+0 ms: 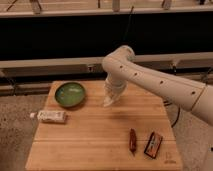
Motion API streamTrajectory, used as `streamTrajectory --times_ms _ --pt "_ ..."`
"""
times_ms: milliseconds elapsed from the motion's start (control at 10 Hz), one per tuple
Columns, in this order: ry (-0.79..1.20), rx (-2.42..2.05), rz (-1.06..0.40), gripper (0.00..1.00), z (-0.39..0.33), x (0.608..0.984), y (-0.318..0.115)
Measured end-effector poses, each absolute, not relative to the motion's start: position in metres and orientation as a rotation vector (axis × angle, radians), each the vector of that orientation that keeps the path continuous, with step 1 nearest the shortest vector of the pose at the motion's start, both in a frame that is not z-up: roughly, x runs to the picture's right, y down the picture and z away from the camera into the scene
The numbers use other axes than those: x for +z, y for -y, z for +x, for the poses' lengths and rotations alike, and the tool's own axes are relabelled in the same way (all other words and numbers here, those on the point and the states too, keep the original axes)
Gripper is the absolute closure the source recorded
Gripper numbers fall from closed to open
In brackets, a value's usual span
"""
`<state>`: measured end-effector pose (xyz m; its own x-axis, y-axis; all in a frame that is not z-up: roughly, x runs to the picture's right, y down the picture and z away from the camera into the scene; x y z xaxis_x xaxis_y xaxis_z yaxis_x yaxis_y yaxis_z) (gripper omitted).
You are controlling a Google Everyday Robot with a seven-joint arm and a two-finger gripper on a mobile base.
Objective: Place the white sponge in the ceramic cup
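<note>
Gripper (113, 98) over planked wooden table (95, 136)

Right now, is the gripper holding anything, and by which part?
Cannot be told: the gripper points down at the wooden table right of the green bowl.

**White sponge sitting at the gripper's tip**

The white sponge (108, 103) is showing as a small cream-white lump at the very tip of the gripper (113, 96). The gripper is pointing down over the back half of the wooden table (100, 142), just right of the green bowl (70, 94). The gripper's tip is well above the wood.
</note>
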<state>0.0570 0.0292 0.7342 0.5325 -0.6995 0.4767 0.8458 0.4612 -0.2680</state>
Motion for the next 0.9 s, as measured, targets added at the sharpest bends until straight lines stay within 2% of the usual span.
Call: streamTrajectory --times_ms 600,900 --pt "0.269 -0.905 -0.470 1.00 0.073 0.765 0.019" --pt "0.253 -0.888 -0.446 1.00 0.075 0.769 0.032"
